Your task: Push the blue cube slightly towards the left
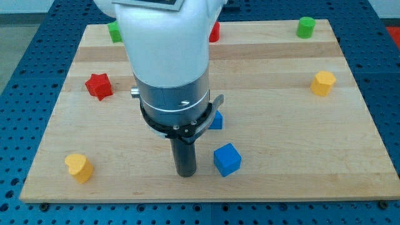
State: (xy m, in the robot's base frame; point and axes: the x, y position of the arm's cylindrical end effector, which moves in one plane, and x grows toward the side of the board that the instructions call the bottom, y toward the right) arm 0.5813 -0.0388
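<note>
A blue cube [227, 159] sits on the wooden board [262, 81] near the view's bottom, a little right of centre. My tip [185, 174] is just to its left, a short gap away, at about the same height in the view. A second blue block [216, 120] shows partly behind the arm's body, above the cube; its shape is not clear.
A red star-like block [99, 85] lies at the left. A yellow block [79, 167] sits at bottom left, another yellow block [323, 83] at right. A green cylinder [305, 27] is top right, a green block [115, 31] top left, a red block [214, 31] top centre.
</note>
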